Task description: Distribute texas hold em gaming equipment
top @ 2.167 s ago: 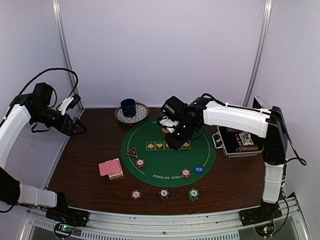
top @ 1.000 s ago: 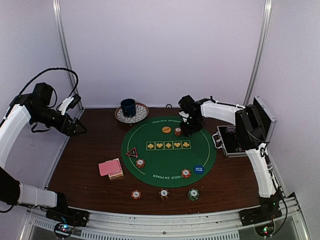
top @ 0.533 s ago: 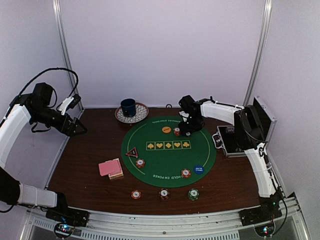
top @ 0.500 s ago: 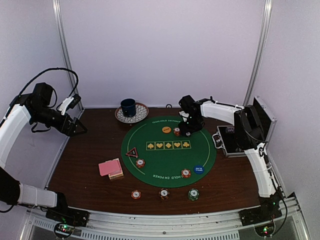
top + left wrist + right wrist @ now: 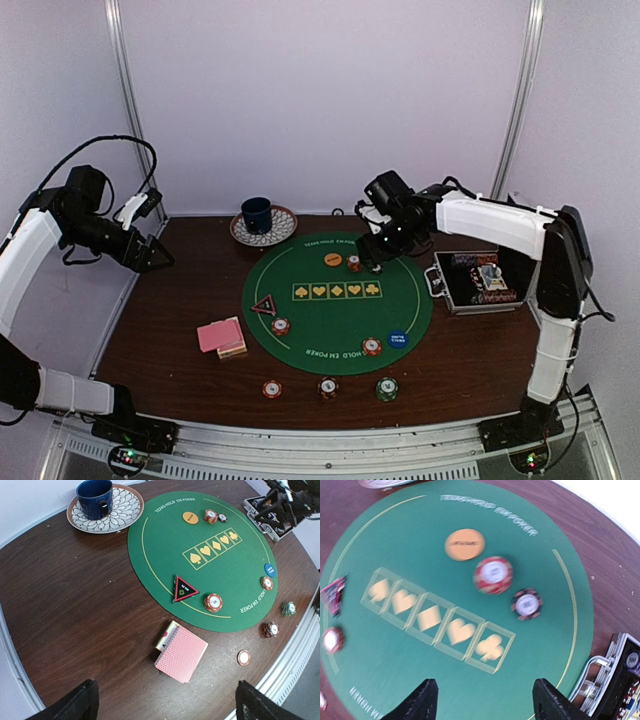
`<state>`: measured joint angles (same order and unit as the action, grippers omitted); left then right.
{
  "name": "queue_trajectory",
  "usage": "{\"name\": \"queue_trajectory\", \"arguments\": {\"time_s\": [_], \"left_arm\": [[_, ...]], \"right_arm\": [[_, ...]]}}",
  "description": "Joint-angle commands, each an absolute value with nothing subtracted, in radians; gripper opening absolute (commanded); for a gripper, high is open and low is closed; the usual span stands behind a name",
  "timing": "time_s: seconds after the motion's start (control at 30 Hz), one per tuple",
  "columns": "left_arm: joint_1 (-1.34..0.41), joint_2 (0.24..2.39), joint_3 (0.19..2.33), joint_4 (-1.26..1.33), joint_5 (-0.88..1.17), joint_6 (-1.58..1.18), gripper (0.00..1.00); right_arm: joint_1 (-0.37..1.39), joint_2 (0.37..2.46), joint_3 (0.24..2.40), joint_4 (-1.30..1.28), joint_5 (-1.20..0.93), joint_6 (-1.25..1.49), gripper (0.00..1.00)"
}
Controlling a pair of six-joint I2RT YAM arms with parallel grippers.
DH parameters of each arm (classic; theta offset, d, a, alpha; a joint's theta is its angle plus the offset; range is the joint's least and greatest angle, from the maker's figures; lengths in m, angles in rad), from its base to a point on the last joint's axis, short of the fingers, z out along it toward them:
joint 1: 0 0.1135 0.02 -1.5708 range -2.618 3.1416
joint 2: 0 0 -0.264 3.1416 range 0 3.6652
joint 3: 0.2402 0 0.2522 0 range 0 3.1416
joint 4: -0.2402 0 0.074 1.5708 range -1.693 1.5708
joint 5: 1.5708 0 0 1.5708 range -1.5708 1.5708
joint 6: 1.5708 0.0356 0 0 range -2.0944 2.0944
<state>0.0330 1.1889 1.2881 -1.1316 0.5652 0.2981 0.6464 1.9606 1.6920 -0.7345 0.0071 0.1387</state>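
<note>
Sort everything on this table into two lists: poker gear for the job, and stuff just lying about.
For the job:
pink-backed cards
triangle marker
striped chips
orange disc
blue disc
green poker mat

Lying about:
blue cup
patterned saucer
black case

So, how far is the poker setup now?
Done: a red chip and a dark chip lie by the orange disc; other chips sit around the green mat. In hand: nothing, right pincer and left pincer are open. Left: the pink card stack is undealt, and the case holds more chips.
</note>
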Motion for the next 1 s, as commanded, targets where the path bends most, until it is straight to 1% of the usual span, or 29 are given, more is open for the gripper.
{"name": "queue_trajectory", "arguments": {"time_s": [0.0, 0.17, 0.3, 0.4, 0.67, 0.8, 0.97], "left_arm": [[0.039, 1.172, 1.289, -1.138, 0.584, 0.307, 0.98], [0.038, 1.175, 1.291, -1.138, 0.591, 0.307, 0.98], [0.038, 1.179, 1.293, -1.145, 0.591, 0.308, 0.98], [0.038, 1.174, 1.289, -1.147, 0.589, 0.307, 0.98], [0.038, 1.168, 1.29, -1.148, 0.583, 0.307, 0.98], [0.038, 1.173, 1.29, -1.15, 0.585, 0.307, 0.98], [0.038, 1.178, 1.292, -1.147, 0.585, 0.309, 0.98]], "right_arm": [[0.832, 1.832, 1.542, -0.755, 0.023, 0.152, 0.73], [1.044, 1.785, 1.454, -0.802, -0.02, 0.184, 0.82], [1.157, 1.809, 1.439, -0.815, -0.102, 0.205, 0.85], [1.196, 1.848, 1.442, -0.829, -0.129, 0.199, 0.87], [1.213, 1.933, 1.468, -0.856, -0.193, 0.144, 0.88], [1.216, 1.973, 1.481, -0.863, -0.203, 0.126, 0.83], [1.218, 2.001, 1.496, -0.864, -0.203, 0.117, 0.7]]}}
